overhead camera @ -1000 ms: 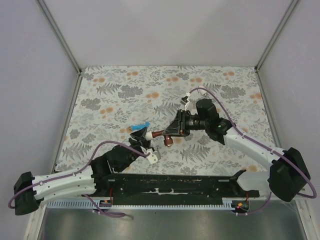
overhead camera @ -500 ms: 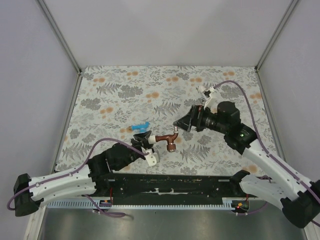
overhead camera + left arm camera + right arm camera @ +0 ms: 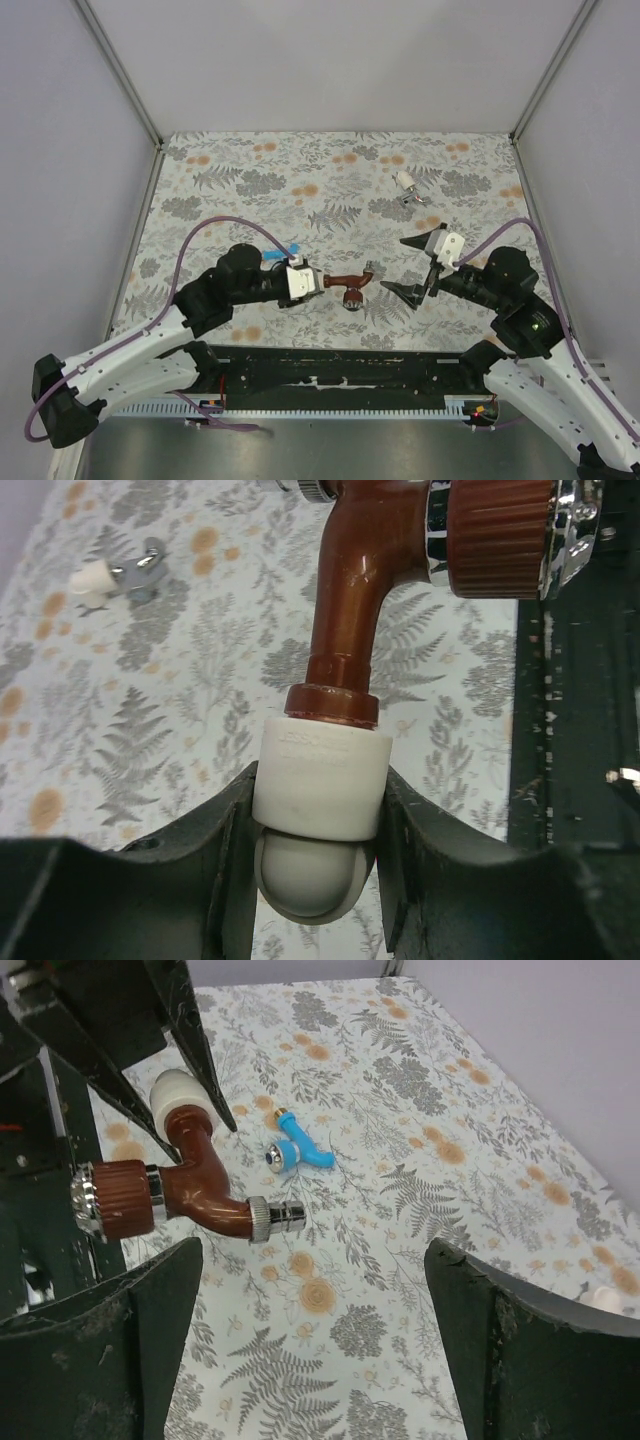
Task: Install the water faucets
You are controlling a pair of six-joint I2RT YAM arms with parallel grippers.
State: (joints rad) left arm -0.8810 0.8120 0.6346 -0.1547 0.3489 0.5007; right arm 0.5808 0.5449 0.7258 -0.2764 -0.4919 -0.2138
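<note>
The table (image 3: 250, 190), covered in a fern-and-flower cloth, fills the floor of the white-walled cell; a black rail (image 3: 340, 365) runs along its near edge, between the two arm bases. The left arm (image 3: 130, 345) reaches up and to the right over the near-left part of the cloth; the right arm (image 3: 540, 360) reaches in from the near-right corner, its wrist turned toward the centre.

The left gripper (image 3: 300, 283) is clamped on a white pipe fitting (image 3: 318, 780), one black finger pressing each side of it. The copper faucet (image 3: 348, 282) stands out of that fitting, stem collar seated against the fitting's rim, and extends to the right toward the table's centre; its ribbed reddish-brown knob points toward the near edge, its chrome spout tip toward the far side. From these views it is hard to say whether the knob touches the cloth or hangs just above it.

The right gripper (image 3: 418, 265) stands wide apart and holds nothing; it is a little to the right of the copper faucet, facing it but not touching.

The blue faucet (image 3: 290, 1150) lies on the cloth just beyond the left gripper; the white-silver faucet (image 3: 407, 186) lies well apart, on the far-right part of the cloth.
</note>
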